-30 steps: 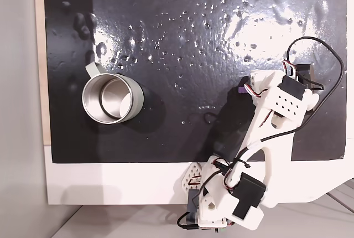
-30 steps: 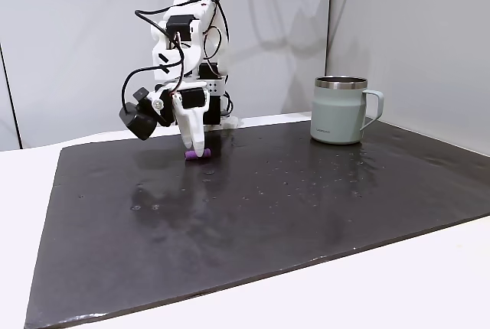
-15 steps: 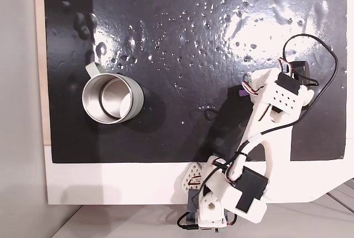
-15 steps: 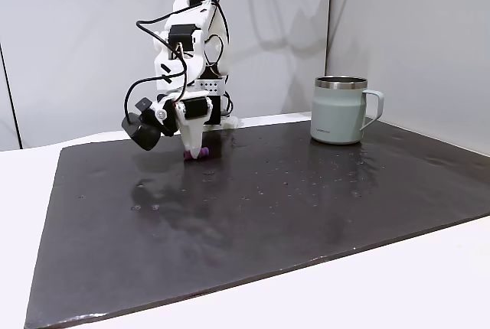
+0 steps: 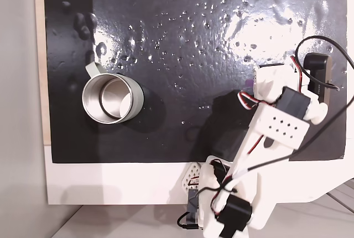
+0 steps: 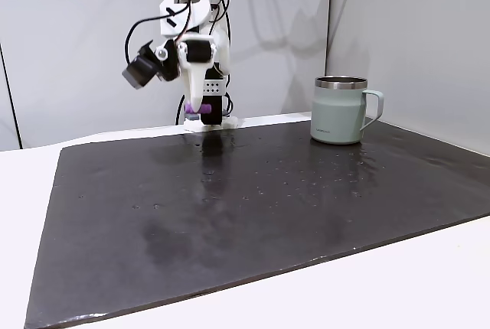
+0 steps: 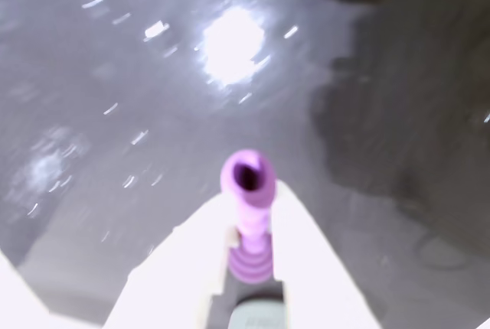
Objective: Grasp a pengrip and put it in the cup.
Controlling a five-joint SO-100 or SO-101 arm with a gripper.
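My white plastic fingers (image 7: 184,268) pinch a ribbed, rubbery purple pengrip (image 7: 246,191) — the black mat (image 5: 182,39) gleams glossy, the cup (image 5: 110,98) shiny steel.

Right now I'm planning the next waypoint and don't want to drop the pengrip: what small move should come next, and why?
Probably swing the arm toward the cup, staying high. The gripper is shut on the purple pengrip, already held clear above the dark mat. In a fixed view the cup stands upright and apart, far across the mat, so height above its rim looks needed.
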